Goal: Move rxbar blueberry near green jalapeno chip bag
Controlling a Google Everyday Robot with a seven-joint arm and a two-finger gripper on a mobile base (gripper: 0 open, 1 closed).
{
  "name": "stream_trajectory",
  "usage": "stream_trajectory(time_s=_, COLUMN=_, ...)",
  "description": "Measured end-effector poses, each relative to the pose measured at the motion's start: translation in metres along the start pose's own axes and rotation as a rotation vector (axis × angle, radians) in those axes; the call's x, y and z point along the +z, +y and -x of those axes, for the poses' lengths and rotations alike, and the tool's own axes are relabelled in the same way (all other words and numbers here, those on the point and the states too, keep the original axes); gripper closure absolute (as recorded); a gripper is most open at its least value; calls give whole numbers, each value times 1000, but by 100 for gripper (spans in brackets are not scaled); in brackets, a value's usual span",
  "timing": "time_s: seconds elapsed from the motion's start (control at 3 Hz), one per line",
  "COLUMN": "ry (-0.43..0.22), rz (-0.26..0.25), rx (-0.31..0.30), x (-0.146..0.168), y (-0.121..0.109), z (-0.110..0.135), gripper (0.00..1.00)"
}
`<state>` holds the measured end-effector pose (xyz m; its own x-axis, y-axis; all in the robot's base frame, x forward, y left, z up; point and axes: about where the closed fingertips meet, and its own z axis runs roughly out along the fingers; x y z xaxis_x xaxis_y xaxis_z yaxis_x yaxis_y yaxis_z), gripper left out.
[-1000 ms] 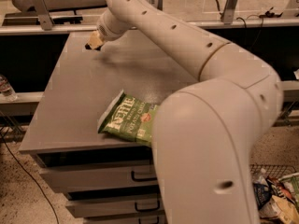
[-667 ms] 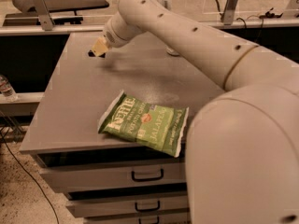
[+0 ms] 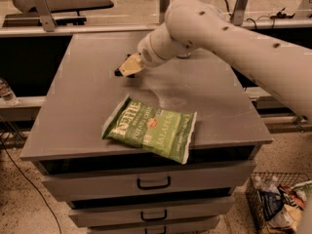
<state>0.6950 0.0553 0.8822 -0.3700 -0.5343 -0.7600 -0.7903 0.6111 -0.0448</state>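
Note:
The green jalapeno chip bag (image 3: 151, 129) lies flat near the table's front edge, with white lettering and an orange round mark. My gripper (image 3: 125, 68) hangs low over the grey table top (image 3: 78, 96), behind the bag and a little to its left, about a bag's width away. A small dark shape sits at the gripper's tip; I cannot tell whether it is the rxbar blueberry. No blue bar shows anywhere else on the table. My white arm (image 3: 229, 38) reaches in from the right and covers the table's back right part.
The table is a cabinet with drawers (image 3: 153, 183) under the front edge. A wire basket (image 3: 280, 204) of packets stands on the floor at lower right. A water bottle (image 3: 6, 92) stands on a ledge at left. A rail and posts run behind the table.
My gripper has moved from the table's back left part toward the front and right, closer to the chip bag. The chip bag has stayed in place.

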Motion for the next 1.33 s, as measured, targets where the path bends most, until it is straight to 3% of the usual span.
stream_trajectory(time_s=0.33, ry=40, rz=-11, rx=63, x=-41, y=10, z=-40, gripper=100)
stream_trajectory(time_s=0.67, ry=88, rz=28, rx=118, x=-72, y=32, z=-70, gripper=99)
stream_trajectory(time_s=1.0, ry=124, rz=68, rx=145, x=-83, y=47, z=-84, gripper=69)
stream_trajectory(time_s=1.33, ry=152, rz=63, rx=151, x=-89, y=48, z=-90, gripper=45)
